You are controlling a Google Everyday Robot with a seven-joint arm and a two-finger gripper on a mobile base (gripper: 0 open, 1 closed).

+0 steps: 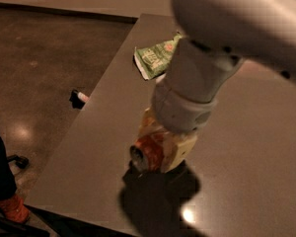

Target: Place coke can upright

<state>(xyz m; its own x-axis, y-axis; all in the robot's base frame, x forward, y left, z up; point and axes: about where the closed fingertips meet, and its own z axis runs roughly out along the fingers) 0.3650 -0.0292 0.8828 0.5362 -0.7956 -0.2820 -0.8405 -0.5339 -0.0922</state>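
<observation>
Near the front edge of the grey table (246,147), your gripper (158,149) is clamped on the coke can (147,154), with a pale finger on either side of the red body. The can is tilted almost onto its side, one silver end turned toward the camera, low over its own shadow; you cannot tell whether it touches the surface. A green packet (155,58) lies farther back on the table, partly behind the arm (197,83).

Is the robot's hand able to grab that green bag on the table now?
Probably not yet. The gripper, low over the table, is shut on the coke can. The green bag lies farther back beside the arm with nothing on it, so the can would need setting down first.
</observation>
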